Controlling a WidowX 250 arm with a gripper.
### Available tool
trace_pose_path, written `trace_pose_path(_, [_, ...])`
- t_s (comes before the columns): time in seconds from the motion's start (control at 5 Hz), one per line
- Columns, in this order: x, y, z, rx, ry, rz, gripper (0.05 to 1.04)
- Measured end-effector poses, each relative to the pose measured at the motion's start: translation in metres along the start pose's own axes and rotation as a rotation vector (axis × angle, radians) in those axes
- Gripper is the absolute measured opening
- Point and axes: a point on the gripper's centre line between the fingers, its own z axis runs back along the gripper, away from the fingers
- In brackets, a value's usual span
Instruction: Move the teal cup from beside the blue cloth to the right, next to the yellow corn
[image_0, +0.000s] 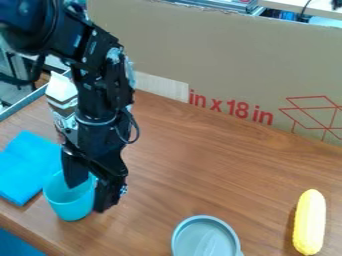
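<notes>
The black gripper (90, 196) hangs at the lower left with its fingers apart, over a turquoise cup (72, 204). One finger is in the cup's mouth and the other is outside its right side, so the right part of the rim lies between them. Whether either finger touches the wall, I cannot tell. The cup stands upright near the table's front left edge, its rim partly hidden by the gripper. A folded blue cloth (27, 165) lies just left of the cup.
A grey round lid or shallow dish (206, 240) is at the bottom centre. Yellow corn (309, 222) lies at the right on the wooden table (200, 170). A patterned white object (62, 102) stands behind the arm at left. A cardboard wall (220, 60) closes off the back.
</notes>
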Motion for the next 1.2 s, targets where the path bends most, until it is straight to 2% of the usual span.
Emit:
trace_pose_path(0.4, [-0.002,0.008,-0.016,-0.012,0.050,0.078,0.995])
trace_pose_path(0.6, [-0.002,0.009,-0.022,-0.015,0.061,0.097,0.938])
trace_pose_path(1.0, [-0.002,0.012,-0.026,-0.025,0.051,0.126,0.358])
trace_pose_path(1.2, [-0.005,0.018,-0.022,0.014,0.085,0.199,0.160])
